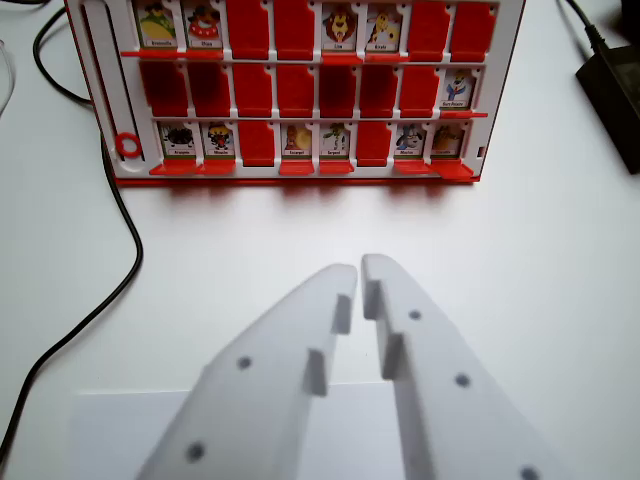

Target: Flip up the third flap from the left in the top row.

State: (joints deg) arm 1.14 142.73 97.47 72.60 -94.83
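Gripper poised short of the flap board

The white tabletop [560, 250] fills most of the wrist view. At its far edge lies the red and white plastic game board [295, 90], three rows of small hinged flaps, some showing animal picture cards and others plain red. Nearest the camera is the white printed two-finger gripper [359, 272], its jaws nearly together with only a thin slit between the tips and nothing held. It sits well apart from the board. A black cable [100, 300] curves along the wrist view's left.

The third red flap in the top row [248, 25] shows a blank red face, just right of two picture cards. It looks light, thin, stiff and smooth, turning on a small hinge, so it should yield to a gentle nudge; a pinch is likely needless. I judge the free edge the best place to catch, though which edge that is cannot be told from here
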